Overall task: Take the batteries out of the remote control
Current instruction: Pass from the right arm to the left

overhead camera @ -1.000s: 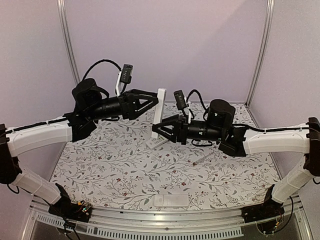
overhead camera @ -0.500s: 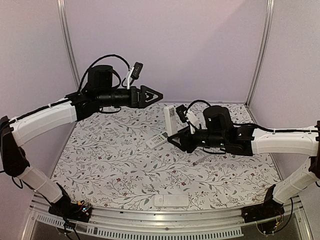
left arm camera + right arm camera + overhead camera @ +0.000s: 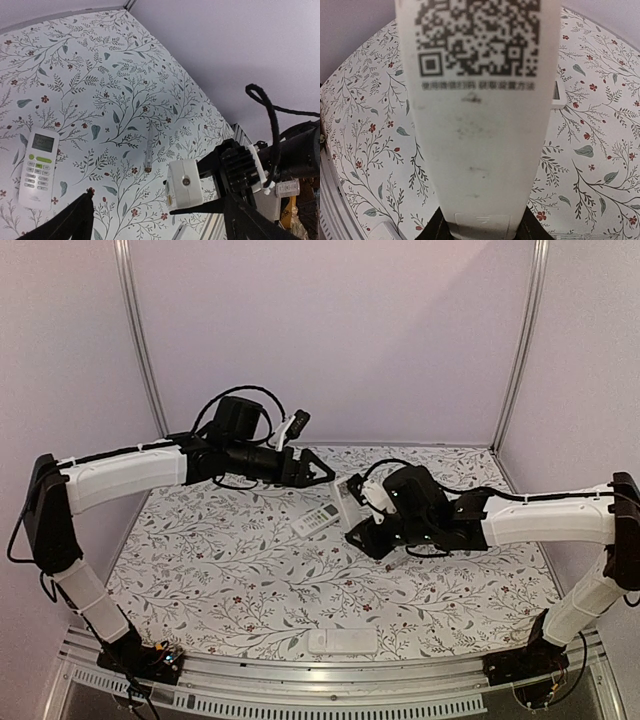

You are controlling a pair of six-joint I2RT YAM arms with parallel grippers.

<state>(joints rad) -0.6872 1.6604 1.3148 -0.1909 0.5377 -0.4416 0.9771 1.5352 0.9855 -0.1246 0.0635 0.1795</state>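
Observation:
My right gripper (image 3: pixel 362 525) is shut on the lower end of a white remote control (image 3: pixel 349 502), which it holds tilted above the table. In the right wrist view the remote control's back (image 3: pixel 480 125), with a QR code label, fills the frame, and the jaws (image 3: pixel 480 234) clamp its base. The remote control's end face (image 3: pixel 184 182) shows in the left wrist view. My left gripper (image 3: pixel 322 474) hangs open just left of and above it, with its fingers (image 3: pixel 75 220) spread wide and nothing between them. The batteries are hidden.
A second white remote with a display (image 3: pixel 315 521) (image 3: pixel 39 167) lies face up on the floral tablecloth. A thin white stick (image 3: pixel 149 152) lies further right. A flat white piece (image 3: pixel 342 641) rests near the table's front edge.
The left gripper let go of the remote's top, swung away, then came down close to it. The right gripper has lowered and tilted the remote leftwards.

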